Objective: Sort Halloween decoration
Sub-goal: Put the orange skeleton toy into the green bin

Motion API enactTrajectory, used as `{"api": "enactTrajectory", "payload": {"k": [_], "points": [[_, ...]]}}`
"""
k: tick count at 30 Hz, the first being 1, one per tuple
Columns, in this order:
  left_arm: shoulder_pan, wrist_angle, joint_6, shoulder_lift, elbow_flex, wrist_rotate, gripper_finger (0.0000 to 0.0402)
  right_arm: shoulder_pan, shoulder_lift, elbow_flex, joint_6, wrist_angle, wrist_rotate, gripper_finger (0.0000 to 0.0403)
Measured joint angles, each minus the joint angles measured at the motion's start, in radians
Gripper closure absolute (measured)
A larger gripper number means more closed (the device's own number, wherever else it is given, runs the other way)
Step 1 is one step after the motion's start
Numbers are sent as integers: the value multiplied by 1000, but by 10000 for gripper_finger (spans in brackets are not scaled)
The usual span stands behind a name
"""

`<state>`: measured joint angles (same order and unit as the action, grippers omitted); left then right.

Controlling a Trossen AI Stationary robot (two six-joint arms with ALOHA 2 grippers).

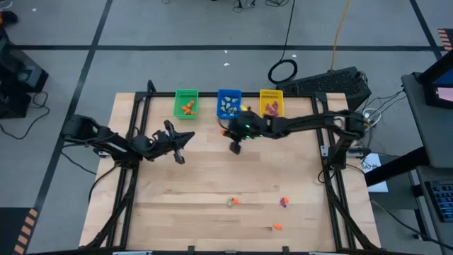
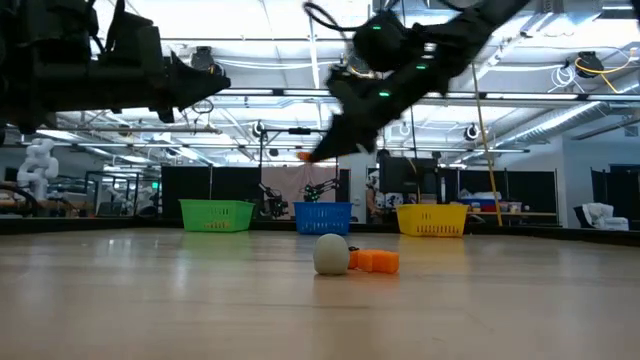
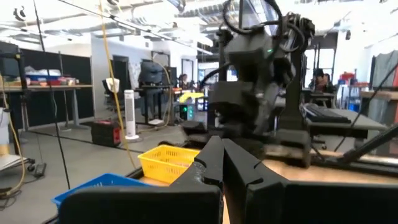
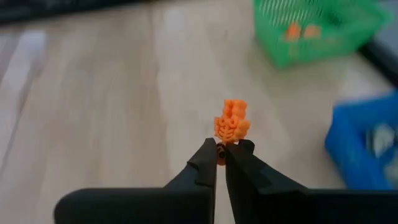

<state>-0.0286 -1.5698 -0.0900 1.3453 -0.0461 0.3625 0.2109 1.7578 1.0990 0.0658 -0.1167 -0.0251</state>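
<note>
Closest to the near table edge in the high view, one orange trinket is seen alone on the wooden table. Slightly farther in, a pale grey-beige trinket is seen touching another small orange piece; in the low view these are shown as a pale ball beside an orange block. Near them, toward the right, a purple-and-orange trinket is seen lying apart. Farther back, over the middle of the table, the right gripper is raised above the surface, with its fingers closed on a small orange decoration, pinched at its lower end; in the low view it is shown as a small orange bit at the fingertips. Level with it on the left side, the left gripper is held above the table, shut and empty. At the far edge three bins are lined up: a green bin with orange pieces inside, a blue bin with pale pieces inside, and a yellow bin with purple pieces inside. The right arm is stretched in front of the blue and yellow bins.
</note>
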Motion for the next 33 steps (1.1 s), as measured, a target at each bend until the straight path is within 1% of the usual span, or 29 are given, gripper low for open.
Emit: {"api": "enactTrajectory", "payload": {"k": [5,9,15,18,23,27,30,33], "points": [[0,-2,-1,-10,1,1,402,33,174,238,-6,13,1,394],[0,-1,-3,-10,1,1,402,71,306,426,-1,81,1,394],[0,-2,-4,-29,21,1,402,119,456,613,2,118,-1,397],[0,-2,-4,-49,26,2,402,126,515,697,15,121,-2,402],[0,2,-3,-72,40,4,402,123,589,802,19,164,-6,402],[0,0,-2,-73,40,-1,402,123,596,843,11,237,-5,398],[0,0,-2,-73,41,-8,402,123,577,855,-11,343,-3,382],[-1,0,-3,-73,41,-12,402,123,571,856,-37,406,-3,353]]}}
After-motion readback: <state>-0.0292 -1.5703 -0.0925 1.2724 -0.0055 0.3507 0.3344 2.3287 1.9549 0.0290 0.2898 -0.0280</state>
